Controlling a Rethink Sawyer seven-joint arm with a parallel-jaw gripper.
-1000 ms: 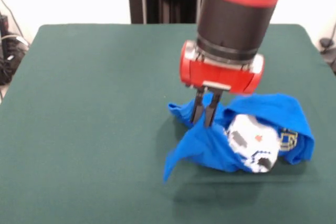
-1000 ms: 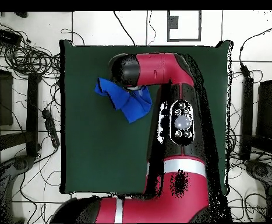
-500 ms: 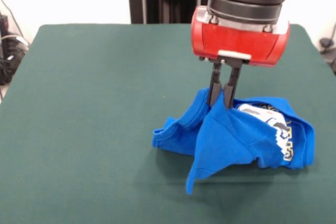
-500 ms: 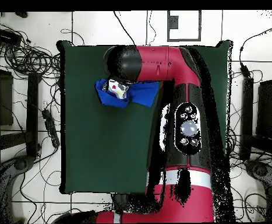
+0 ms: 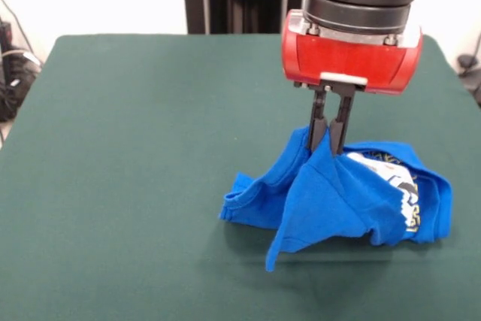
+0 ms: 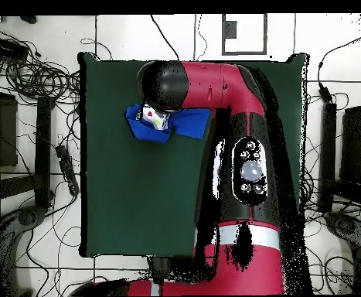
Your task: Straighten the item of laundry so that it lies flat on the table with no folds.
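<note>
The item of laundry (image 5: 331, 197) is a bright blue T-shirt, bunched up on the dark green table (image 5: 128, 148) right of centre in the front view. My gripper (image 5: 328, 139) hangs straight above it, shut on a peak of blue cloth that it holds lifted like a tent. One sleeve trails down to the left onto the felt. Part of the white print and yellow lettering shows on the shirt's right side. From overhead, the shirt (image 6: 187, 124) pokes out beside the arm, which hides my gripper.
The red and black arm (image 6: 237, 155) stretches over the table's right half in the overhead view. Cables and equipment (image 6: 28, 69) lie on the floor around the table.
My gripper rose and shifted right and nearer the front camera with the cloth pinched in it. The shirt was pulled up into a peak, and its white print turned mostly out of sight.
</note>
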